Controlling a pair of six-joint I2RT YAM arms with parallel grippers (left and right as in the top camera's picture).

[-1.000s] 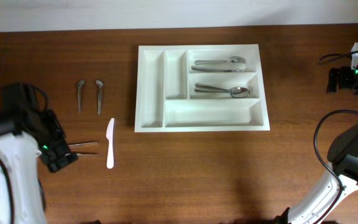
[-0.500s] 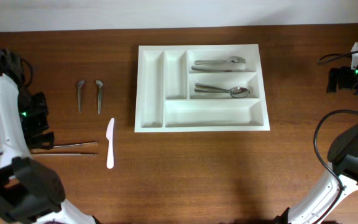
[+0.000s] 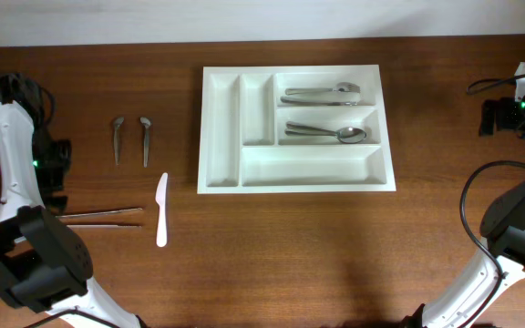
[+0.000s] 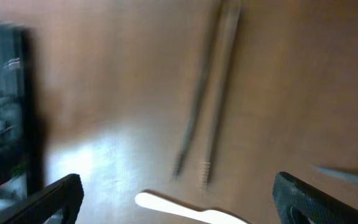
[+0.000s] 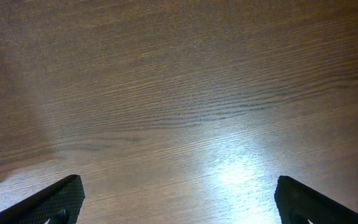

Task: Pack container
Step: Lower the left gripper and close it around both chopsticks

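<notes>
The white container lies flat at the table's middle. Its upper right compartment holds metal cutlery, and a spoon lies in the one below. Left of the container on the wood are a white plastic knife, two long thin metal pieces and two short metal pieces. My left gripper hangs open at the left edge, above the table. Its blurred wrist view shows the white knife and the thin metal pair between wide jaws. My right gripper is open over bare wood.
The right arm's wrist sits at the far right edge with a cable looping beside it. A pale wall runs along the table's far edge. A dark block fills the left side of the left wrist view.
The left arm has swung back from beside the thin metal pieces to the table's left edge, its jaws still wide. The right arm has not moved.
</notes>
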